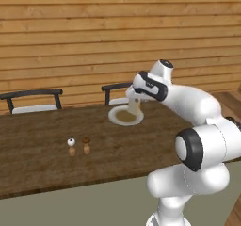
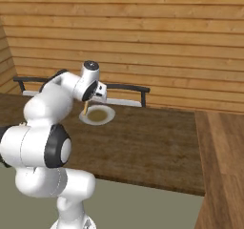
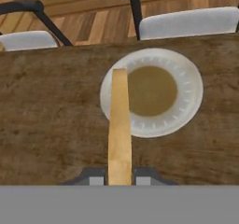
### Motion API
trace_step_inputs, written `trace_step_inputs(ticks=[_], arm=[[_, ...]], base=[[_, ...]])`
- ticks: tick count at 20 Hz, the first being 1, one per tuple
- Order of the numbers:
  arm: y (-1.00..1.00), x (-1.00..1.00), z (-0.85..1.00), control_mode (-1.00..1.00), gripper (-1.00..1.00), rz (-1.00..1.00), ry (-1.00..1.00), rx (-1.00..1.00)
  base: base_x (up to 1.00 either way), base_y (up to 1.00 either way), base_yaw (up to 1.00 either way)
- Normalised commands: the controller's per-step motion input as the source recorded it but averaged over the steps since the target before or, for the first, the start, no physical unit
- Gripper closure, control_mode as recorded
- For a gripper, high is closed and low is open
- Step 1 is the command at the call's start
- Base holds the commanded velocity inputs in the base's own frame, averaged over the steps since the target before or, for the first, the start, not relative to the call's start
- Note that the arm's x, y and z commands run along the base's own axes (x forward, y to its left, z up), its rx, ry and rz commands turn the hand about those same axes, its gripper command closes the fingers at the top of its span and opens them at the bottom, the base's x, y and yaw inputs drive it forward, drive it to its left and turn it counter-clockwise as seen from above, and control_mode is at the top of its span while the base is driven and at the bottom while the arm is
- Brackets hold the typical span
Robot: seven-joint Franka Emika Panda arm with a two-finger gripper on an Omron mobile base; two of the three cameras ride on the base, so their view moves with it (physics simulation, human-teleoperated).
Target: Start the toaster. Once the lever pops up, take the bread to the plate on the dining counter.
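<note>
Two chairs (image 1: 33, 100) behind; what look like salt-and-pepper shakers (image 1: 79, 146) stand together.

- The gripper (image 3: 120, 180) pinches the bread (image 3: 119, 125) edge-on between its 2 dark fingertips (image 3: 95, 180), 1 on each side of the slice.
- The bread runs up the view as a narrow tan strip, its far end over the left rim of the plate (image 3: 186, 80).
- The plate is round and pale with a brown centre; it lies on the dining counter (image 3: 46, 111), near the far edge.
- Beyond the counter stand 2 chairs (image 3: 186, 22) with pale seats and dark frames, on a wood floor.
</note>
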Motion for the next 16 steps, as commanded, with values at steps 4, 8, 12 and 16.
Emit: trace_step_inputs(ticks=[4,8,12,16], arm=[[0.12,0.53,-0.27,-1.0,1.0,0.0,0.0,0.0],[0.01,0.38,-0.27,-1.0,1.0,0.0,0.0,0.0],[0.0,0.28,-0.28,-1.0,1.0,0.0,0.0,0.01],[0.0,0.19,-0.17,-1.0,1.0,0.0,0.0,0.0]], base=[[0.0,0.0,0.0],[0.0,0.0,0.0],[0.0,0.0,0.0],[0.0,0.0,0.0]])
